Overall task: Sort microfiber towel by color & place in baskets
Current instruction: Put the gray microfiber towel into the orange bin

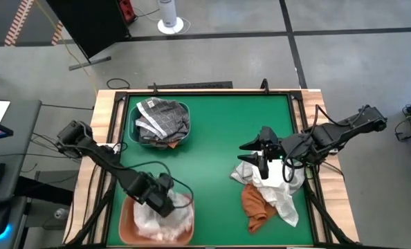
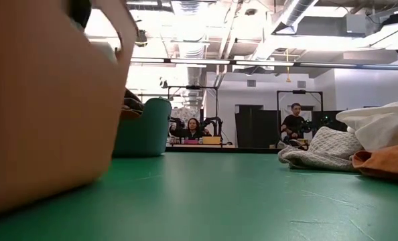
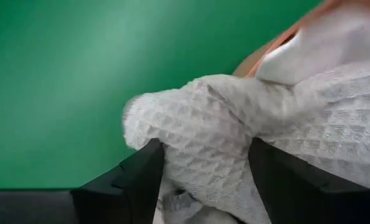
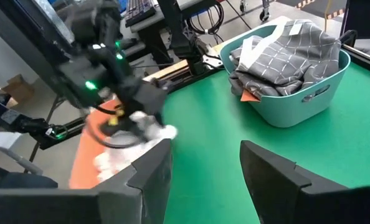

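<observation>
Green tabletop point(image 1: 212, 138), two baskets, towels partly sorted.
Left end effector point(image 1: 165, 200) over salmon basket point(image 1: 127, 223), fingers apart around white waffle towel point(image 3: 235, 130) lying in it. Right end effector point(image 1: 262, 160) open above white-and-orange towel heap point(image 1: 268, 194). Grey grid towels point(image 1: 160, 119) in teal basket point(image 1: 131, 128).

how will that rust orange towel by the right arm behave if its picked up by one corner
The rust orange towel lies crumpled and folded, so it is probably floppy and would hang down and unfold. It looks thin, so likely light. Its edge is tucked under the white towel, which may drag along with it.
</observation>
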You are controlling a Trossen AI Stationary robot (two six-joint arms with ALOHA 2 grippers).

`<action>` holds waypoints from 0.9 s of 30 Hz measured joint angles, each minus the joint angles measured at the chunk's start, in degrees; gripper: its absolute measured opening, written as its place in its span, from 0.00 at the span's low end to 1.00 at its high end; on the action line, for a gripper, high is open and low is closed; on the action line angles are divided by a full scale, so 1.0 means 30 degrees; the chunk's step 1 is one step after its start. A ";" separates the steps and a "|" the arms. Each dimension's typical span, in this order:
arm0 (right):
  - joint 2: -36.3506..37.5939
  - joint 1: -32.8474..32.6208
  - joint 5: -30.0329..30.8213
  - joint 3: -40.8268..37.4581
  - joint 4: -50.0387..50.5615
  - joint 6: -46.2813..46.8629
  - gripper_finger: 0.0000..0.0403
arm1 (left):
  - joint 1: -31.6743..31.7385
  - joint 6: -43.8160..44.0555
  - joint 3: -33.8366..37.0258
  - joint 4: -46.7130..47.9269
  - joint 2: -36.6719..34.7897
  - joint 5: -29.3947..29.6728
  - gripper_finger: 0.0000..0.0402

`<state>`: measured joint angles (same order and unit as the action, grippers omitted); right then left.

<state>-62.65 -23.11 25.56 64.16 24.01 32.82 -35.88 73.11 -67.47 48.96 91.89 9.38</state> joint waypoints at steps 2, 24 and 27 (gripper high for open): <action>0.0000 0.0036 0.0000 0.0000 0.0071 -0.0160 0.53 | -0.0032 -0.0211 -0.0637 -0.0311 -0.0243 -0.0086 0.54; 0.0022 0.0255 -0.0045 0.0000 0.0793 -0.0446 0.53 | -0.1598 -0.8045 -0.2875 -0.2678 -0.1656 -0.1986 0.41; 0.0022 0.0255 -0.0051 0.0000 0.0793 -0.0446 0.53 | -0.1808 -0.7251 -0.2845 -0.1619 -0.0445 -0.2063 0.39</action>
<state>-62.59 -22.35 25.41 64.16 26.39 31.48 -41.30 51.36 -76.01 44.10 90.56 3.19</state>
